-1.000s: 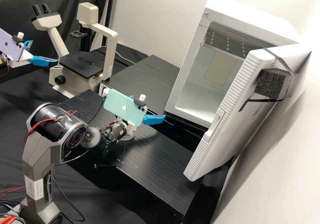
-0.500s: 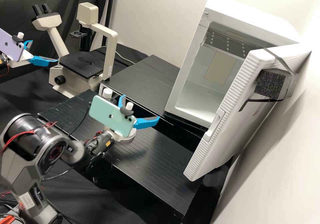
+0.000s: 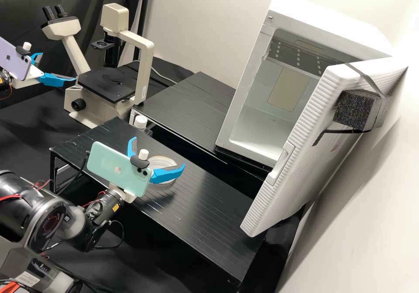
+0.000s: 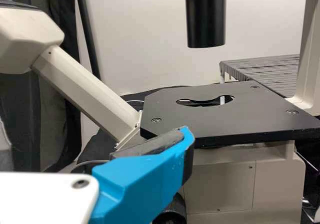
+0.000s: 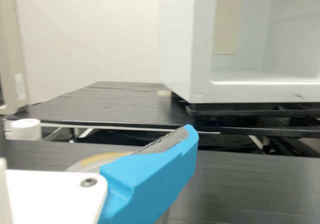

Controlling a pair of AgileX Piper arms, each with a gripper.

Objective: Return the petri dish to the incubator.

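Dark curtain (image 3: 26,5) hangs behind my left gripper (image 3: 58,67), which stands well apart from the dish with its two blue fingers spread and nothing between them. Next comes the microscope (image 3: 144,66), which I judge has no part left in this job. Farther right, a white-capped bottle (image 3: 140,122) stands just beside the near worktop (image 3: 209,205). My right gripper (image 3: 159,152) is over that worktop, fingers spread wide, pinching nothing. The petri dish (image 3: 163,180), as I take the round, clear-walled thing to be, is on the worktop close by those fingers; whether one touches it, I cannot tell. At the right the incubator (image 3: 323,26) stands ready, its door (image 3: 301,153) swung open.

So the way in is done, but the return itself is not: I judge that I must still close on the dish, lift it level, carry it across, set it inside and let go.
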